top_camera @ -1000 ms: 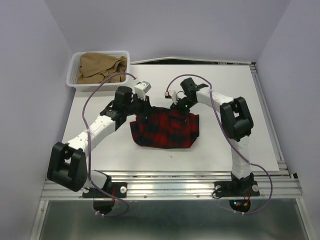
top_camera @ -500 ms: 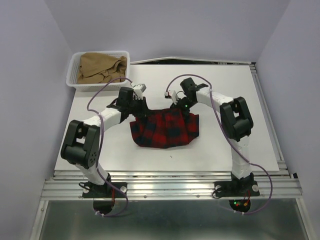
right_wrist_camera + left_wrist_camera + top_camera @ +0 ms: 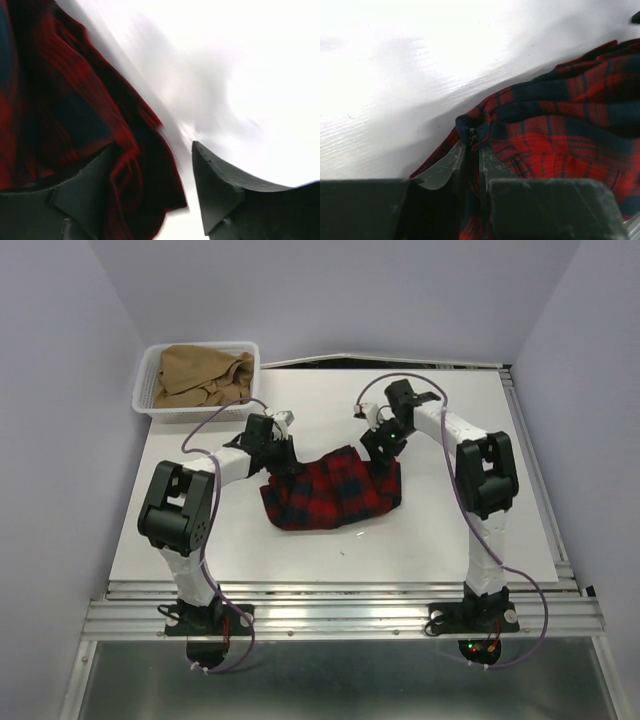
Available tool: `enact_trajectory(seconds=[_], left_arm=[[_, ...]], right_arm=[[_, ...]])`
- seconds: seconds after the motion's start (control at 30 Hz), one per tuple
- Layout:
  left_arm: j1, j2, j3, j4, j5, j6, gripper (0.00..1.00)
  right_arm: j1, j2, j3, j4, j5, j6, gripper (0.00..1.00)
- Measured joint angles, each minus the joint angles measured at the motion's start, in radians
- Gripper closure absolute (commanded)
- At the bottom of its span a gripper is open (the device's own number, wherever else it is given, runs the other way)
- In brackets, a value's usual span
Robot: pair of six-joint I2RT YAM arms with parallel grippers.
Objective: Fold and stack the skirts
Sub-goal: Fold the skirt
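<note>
Left claw [image 3: 470, 150] is pinched tight on the tartan skirt [image 3: 330, 492], fingers pressed together over a dark navy hem edge at the garment's far-left corner. Over to the right claw [image 3: 152, 150]: fingers spread wide, and a red fold drapes against one finger and partly into the gap, with nothing clamped. Looking down from above, the skirt lies bunched on the white surface [image 3: 450, 540], its long axis running left to right between the two claws, the bulk of the cloth on the near side of both. So the far edge is the held edge, and only the left end is actually secured. I'd say the right claw needs to close on that far-right corner before any fold toward the near side works. The tan skirt [image 3: 200, 375] sits crumpled in the basket [image 3: 146, 406], well apart at the far left.
</note>
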Motion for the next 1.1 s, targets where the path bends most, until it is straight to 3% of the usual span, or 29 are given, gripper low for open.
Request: enact_trajectory(seconds=[0.2,0.37,0.53,0.63,0.97,1.1], left_arm=[[0.000,0.018,0.016,-0.010,-0.012,-0.004,1.00],[0.001,0.021,0.021,-0.016,-0.017,-0.004,1.00],[0.001,0.024,0.021,-0.016,-0.017,-0.004,1.00],[-0.004,0.024,0.023,-0.017,-0.018,-0.003,1.00],[-0.011,0.024,0.031,-0.026,-0.027,-0.002,1.00],[-0.011,0.024,0.032,-0.032,-0.034,0.002,1.00]], right_arm=[[-0.064,-0.109,0.070,-0.072,0.055,0.040,0.21],[-0.064,-0.189,0.181,-0.112,0.030,0.096,0.21],[-0.050,-0.205,0.278,-0.143,-0.094,0.177,0.35],[-0.012,-0.216,0.237,-0.142,-0.163,0.235,0.45],[0.121,-0.234,-0.026,-0.009,-0.491,0.494,0.45],[0.162,-0.235,-0.098,0.123,-0.528,0.603,0.50]])
